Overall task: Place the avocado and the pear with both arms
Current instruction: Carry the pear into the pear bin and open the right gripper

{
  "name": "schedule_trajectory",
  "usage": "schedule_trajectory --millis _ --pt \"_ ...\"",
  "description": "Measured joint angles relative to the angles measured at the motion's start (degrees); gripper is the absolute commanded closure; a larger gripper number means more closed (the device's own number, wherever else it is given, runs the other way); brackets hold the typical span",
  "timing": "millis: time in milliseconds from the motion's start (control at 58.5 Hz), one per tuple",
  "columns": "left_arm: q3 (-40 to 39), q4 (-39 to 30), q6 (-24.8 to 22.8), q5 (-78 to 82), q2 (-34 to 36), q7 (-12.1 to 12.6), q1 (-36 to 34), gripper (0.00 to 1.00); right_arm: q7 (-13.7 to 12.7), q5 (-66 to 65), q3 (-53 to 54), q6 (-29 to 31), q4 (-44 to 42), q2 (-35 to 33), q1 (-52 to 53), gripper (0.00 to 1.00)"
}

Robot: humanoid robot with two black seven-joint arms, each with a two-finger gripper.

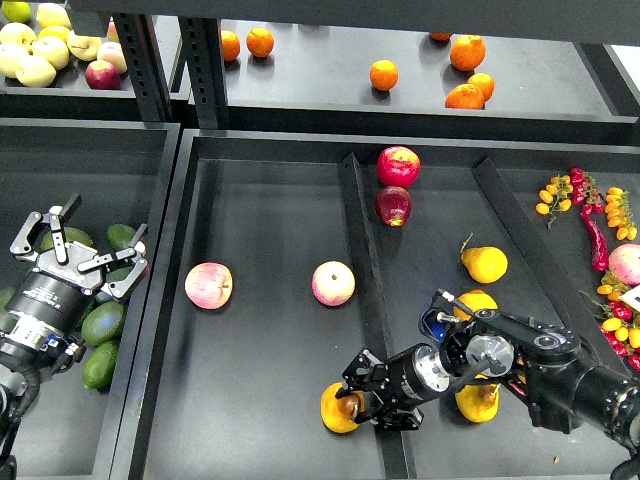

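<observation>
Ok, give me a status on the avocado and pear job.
Done: nothing looks placed yet. In hand: the right gripper is closed on the pear, low on the centre tray by the divider. The left gripper is open above the avocados in the left bin, holding nothing. Left: grab an avocado, then place both fruits.

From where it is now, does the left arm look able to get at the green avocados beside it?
Probably yes: the left end effector hangs open right above the smooth green egg-shaped avocados in the left bin, with nothing lying between them.
</observation>
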Motion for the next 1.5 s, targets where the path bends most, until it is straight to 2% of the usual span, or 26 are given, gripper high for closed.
schedule_trajectory --millis 376,581,786,1248,1504 --pt "0.0 0.0 0.0 0.0 0.0 0.0 0.0 0.0 0.0 6.6 -0.8 0.1 6.6 -8.6 4.6 0.99" --pt "0.0 0.0 0.0 0.0 0.0 0.0 0.0 0.0 0.0 12.2 -3.1 0.0 10.5 -18.6 6.5 0.99" --pt "0.0 0.0 0.0 0.0 0.0 0.0 0.0 0.0 0.0 15.1 -6.4 0.0 11.9 -24.5 6.2 0.99" --pt "-0.1 -0.1 0.0 0.0 0.0 0.0 0.0 0.0 0.0 15.1 -7.6 0.0 11.0 -22.7 0.4 0.98" --pt "-0.1 -0.1 0.0 0.0 0.0 0.0 0.0 0.0 0.0 14.9 -7.6 0.0 11.0 -23.0 -1.0 0.94"
